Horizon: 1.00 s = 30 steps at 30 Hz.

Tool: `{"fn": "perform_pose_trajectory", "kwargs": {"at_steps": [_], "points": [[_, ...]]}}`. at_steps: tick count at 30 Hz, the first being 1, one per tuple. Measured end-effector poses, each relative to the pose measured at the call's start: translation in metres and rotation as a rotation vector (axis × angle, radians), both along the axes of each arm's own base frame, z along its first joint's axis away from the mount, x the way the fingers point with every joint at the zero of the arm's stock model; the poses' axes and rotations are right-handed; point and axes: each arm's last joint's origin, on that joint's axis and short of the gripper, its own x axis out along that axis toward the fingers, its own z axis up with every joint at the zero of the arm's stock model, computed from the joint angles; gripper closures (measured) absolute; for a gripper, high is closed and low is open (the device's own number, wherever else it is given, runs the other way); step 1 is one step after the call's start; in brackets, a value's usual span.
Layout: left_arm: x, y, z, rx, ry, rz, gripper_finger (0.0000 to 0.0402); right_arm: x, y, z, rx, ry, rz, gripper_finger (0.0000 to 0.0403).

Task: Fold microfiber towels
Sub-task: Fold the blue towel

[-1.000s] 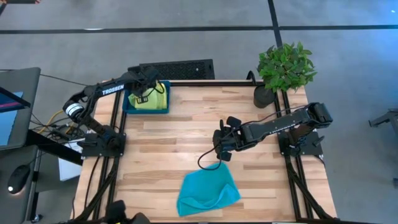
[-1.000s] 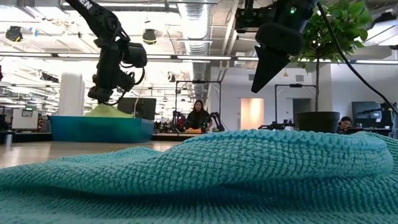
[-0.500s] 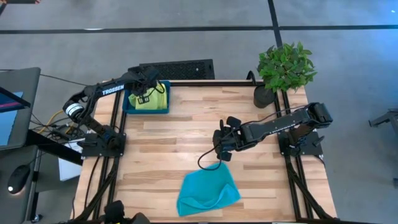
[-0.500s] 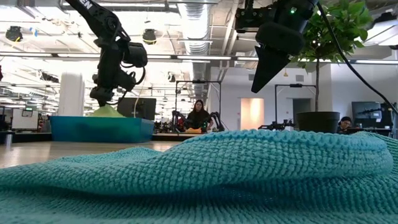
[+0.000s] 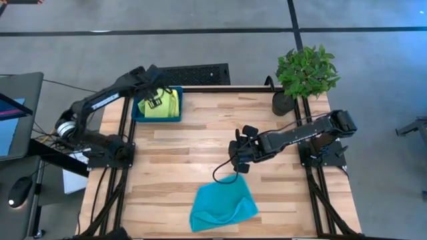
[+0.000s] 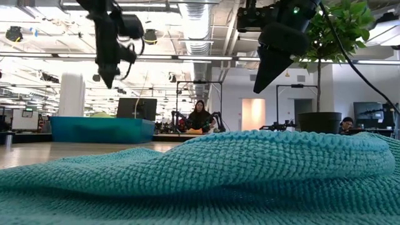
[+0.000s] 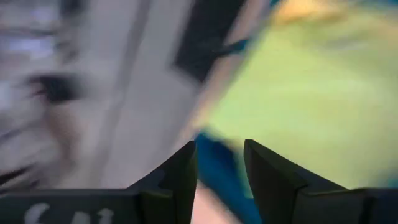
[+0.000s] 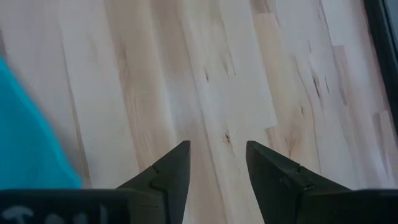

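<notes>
Up comes the left gripper (image 6: 107, 78), lifted off the lime-green towels (image 5: 160, 107) it was pressing a second ago; its fingers now stand apart over the dark-teal tray (image 5: 137, 113) at upper left, holding nothing. At least two folded towels sit in that rigid rectangular tray, lime green with a yellow edge showing. One teal towel (image 5: 223, 205), soft and nubbly, lies rumpled at the lower middle of the pale plank table (image 5: 200, 147). Unmoved, the right gripper (image 5: 235, 163) hangs mid-frame above bare wood, fingers apart and empty. One potted plant (image 5: 305, 72) stands upper right.
</notes>
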Motion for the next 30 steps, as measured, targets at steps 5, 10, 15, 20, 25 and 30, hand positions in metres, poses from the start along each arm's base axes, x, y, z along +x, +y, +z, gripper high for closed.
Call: {"fn": "perform_pose_trajectory", "kwargs": {"at_steps": [5, 10, 15, 20, 25, 30], "points": [[0.003, -0.048, 0.016, -0.263, -0.336, -0.191, 0.0276, -0.011, 0.015, 0.008, -0.021, 0.027, 0.095, 0.0223], [0.014, -0.103, 0.013, -0.387, -0.515, -0.415, 0.0276, -0.021, 0.044, 0.013, 0.042, 0.040, 0.298, 0.0223], [0.024, -0.155, -0.004, -0.460, -0.597, -0.546, 0.0276, -0.030, 0.071, 0.011, 0.197, 0.077, 0.457, 0.0223], [0.037, -0.204, -0.021, -0.558, -0.720, -0.680, 0.0277, -0.032, 0.093, 0.014, 0.359, 0.046, 0.580, 0.0223], [0.046, -0.247, -0.043, -0.601, -0.780, -0.783, 0.0277, -0.029, 0.106, 0.008, 0.377, 0.018, 0.616, 0.0227], [0.054, -0.270, -0.063, -0.542, -0.767, -0.724, 0.0277, -0.019, 0.097, -0.003, 0.276, -0.012, 0.488, 0.0233]]}}
